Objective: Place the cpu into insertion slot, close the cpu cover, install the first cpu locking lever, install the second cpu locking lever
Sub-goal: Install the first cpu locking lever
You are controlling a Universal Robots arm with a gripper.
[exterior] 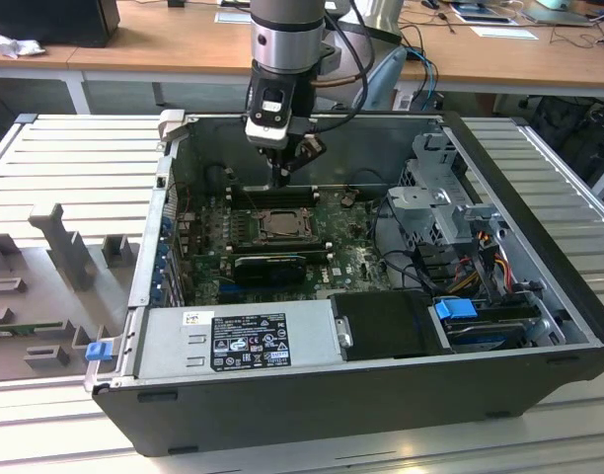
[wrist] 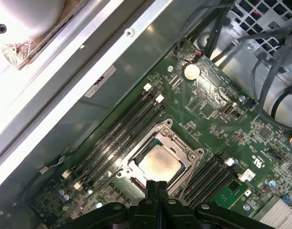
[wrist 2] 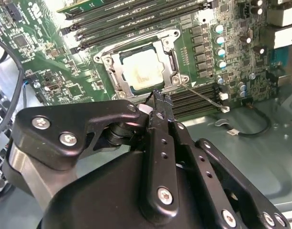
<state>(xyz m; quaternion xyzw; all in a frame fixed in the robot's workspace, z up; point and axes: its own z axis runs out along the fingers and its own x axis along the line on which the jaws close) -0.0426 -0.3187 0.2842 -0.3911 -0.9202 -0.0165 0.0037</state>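
Jaws pressed together with nothing seen between them, the gripper (exterior: 281,181) (wrist 2: 159,98) (wrist: 156,185) hangs inside the open computer case (exterior: 332,405). In the exterior view it sits at 12 o'clock from the insertion slot (exterior: 245,235). The cpu (exterior: 278,225) (wrist 2: 142,71) (wrist: 158,162) lies in that slot. The cpu cover (wrist 2: 118,83) (wrist: 180,145) lies flat around it. A thin locking lever (wrist 2: 203,98) juts out from the cover's corner near the fingertips. The power supply (exterior: 238,336) is at 6 o'clock from the slot.

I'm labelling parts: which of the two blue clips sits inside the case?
The blue clip at the exterior view's right, beside the black box. The other clip sticks out from the case at that view's left.
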